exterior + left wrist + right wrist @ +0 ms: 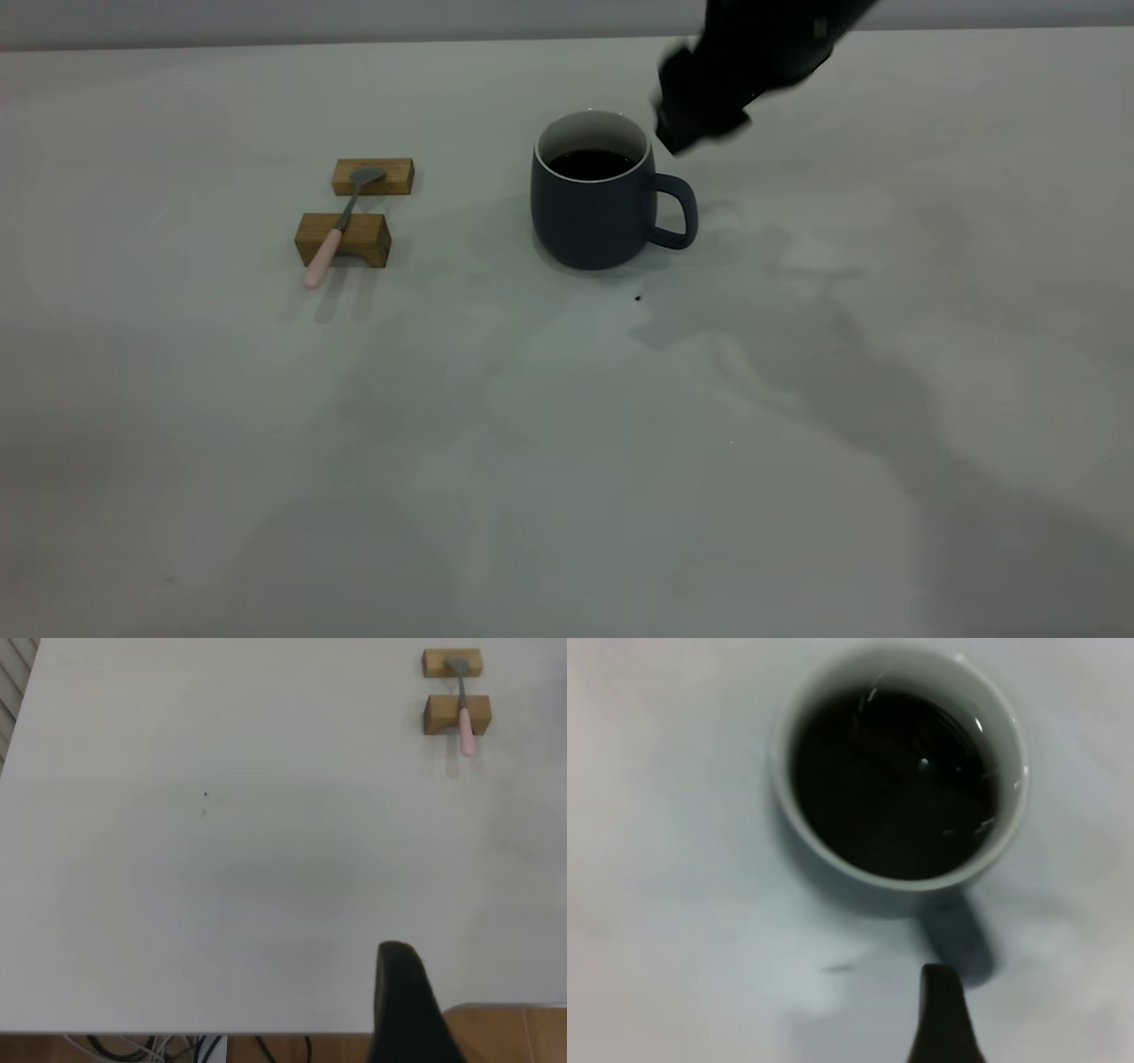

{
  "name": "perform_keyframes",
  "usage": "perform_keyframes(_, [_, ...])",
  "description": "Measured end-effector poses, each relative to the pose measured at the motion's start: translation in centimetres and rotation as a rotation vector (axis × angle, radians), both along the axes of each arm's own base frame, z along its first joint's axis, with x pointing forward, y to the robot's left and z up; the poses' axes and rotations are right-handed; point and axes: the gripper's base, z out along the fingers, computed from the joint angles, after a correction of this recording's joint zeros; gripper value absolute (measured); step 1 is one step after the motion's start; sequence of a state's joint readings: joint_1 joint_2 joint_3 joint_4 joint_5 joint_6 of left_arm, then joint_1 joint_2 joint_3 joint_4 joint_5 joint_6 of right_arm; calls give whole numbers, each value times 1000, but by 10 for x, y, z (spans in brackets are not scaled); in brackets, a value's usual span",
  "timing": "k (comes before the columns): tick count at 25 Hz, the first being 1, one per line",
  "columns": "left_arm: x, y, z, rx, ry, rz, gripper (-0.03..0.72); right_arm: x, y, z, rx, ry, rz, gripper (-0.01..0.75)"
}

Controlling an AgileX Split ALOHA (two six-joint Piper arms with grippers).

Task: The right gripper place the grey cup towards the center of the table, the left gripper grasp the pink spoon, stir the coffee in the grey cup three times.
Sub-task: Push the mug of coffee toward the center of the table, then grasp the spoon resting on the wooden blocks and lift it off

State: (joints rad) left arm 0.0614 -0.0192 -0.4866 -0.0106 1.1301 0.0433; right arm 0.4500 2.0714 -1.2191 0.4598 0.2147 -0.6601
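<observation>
The grey cup (592,217) stands upright near the middle of the table (532,461), handle toward the right, with dark coffee (591,164) inside. My right gripper (700,120) hovers blurred just above and right of the rim, apart from the cup and holding nothing. In the right wrist view the coffee (890,784) fills the cup (1007,828) from above. The pink spoon (339,221) lies across two wooden blocks at the left, pink handle toward the front. My left gripper (403,992) sits far from the spoon (462,709), at the table's edge.
Two small wooden blocks (373,176) (354,239) carry the spoon. A tiny black speck (637,298) lies in front of the cup. The table's edge with a wooden floor and cables beyond it (177,1047) shows in the left wrist view.
</observation>
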Motion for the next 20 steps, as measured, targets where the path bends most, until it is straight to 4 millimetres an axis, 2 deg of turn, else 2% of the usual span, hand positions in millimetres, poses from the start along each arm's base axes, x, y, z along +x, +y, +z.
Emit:
perform_keyframes(2, [0, 0, 0, 0, 0, 0, 505, -19, 4, 26, 127, 198, -63, 574])
perform_keyframes(5, [0, 0, 0, 0, 0, 0, 505, -55, 0, 63, 95, 414, 52, 574])
perform_keyframes(7, [0, 0, 0, 0, 0, 0, 505, -77, -18, 84, -25, 489, 31, 574])
perform_keyframes(10, [0, 0, 0, 0, 0, 0, 505, -111, -54, 105, -195, 536, -172, 574])
perform_keyframes(14, [0, 0, 0, 0, 0, 0, 505, -170, -99, 113, -300, 500, -375, 574])
perform_keyframes(16, [0, 0, 0, 0, 0, 0, 505, -200, -119, 107, -308, 514, -437, 574])
perform_keyframes(20, [0, 0, 0, 0, 0, 0, 505, -242, -156, 98, -263, 495, -559, 574])
